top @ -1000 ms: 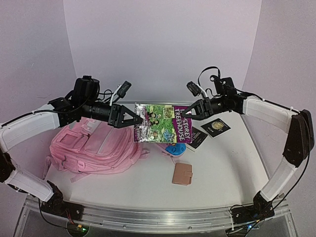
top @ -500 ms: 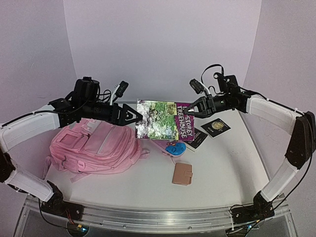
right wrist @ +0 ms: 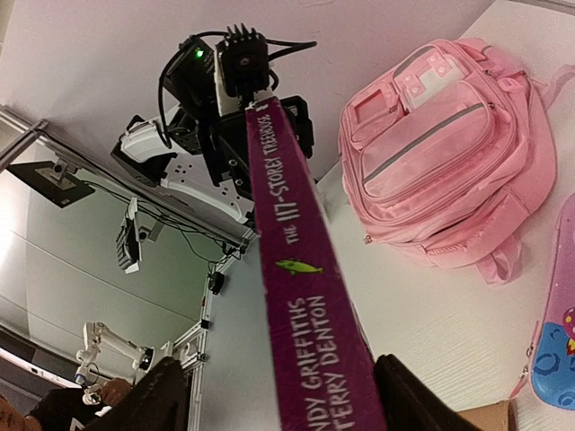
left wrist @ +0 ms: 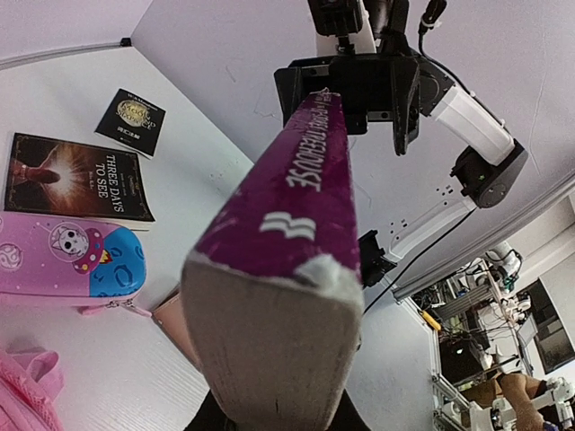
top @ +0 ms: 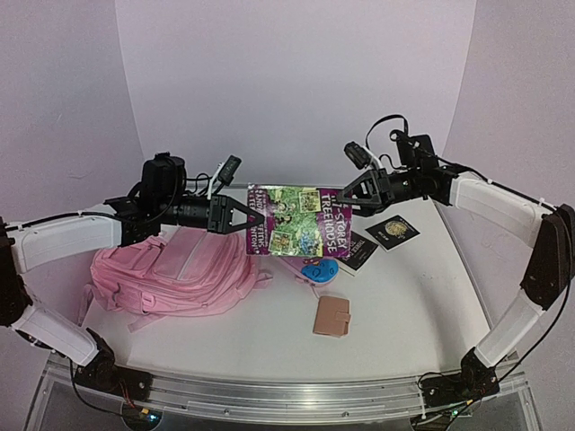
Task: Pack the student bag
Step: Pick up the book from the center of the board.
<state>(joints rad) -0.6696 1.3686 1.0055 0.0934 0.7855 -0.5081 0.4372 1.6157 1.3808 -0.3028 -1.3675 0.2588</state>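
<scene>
A purple "Treehouse" book [top: 292, 222] hangs in the air above the middle of the table, between the two arms. My left gripper [top: 250, 215] is shut on its left end; in the left wrist view the book [left wrist: 296, 206] fills the jaws and hides the fingertips. My right gripper [top: 346, 199] is open at the book's right end. In the right wrist view the spine [right wrist: 301, 296] runs between the fingers [right wrist: 157, 400], which stand wide apart. The student bag [top: 175, 269], a pink backpack [right wrist: 449, 171], lies on the table under the left arm.
A pink and blue pencil case [top: 314, 269] lies below the book, with a brown wallet [top: 331, 316] in front of it. A black paperback [top: 359, 249] and a small black booklet [top: 392, 233] lie at the back right.
The left gripper has shut on the book's left end and the right gripper has opened off its right end. The book has swung a little, now showing its cover more flatly.
</scene>
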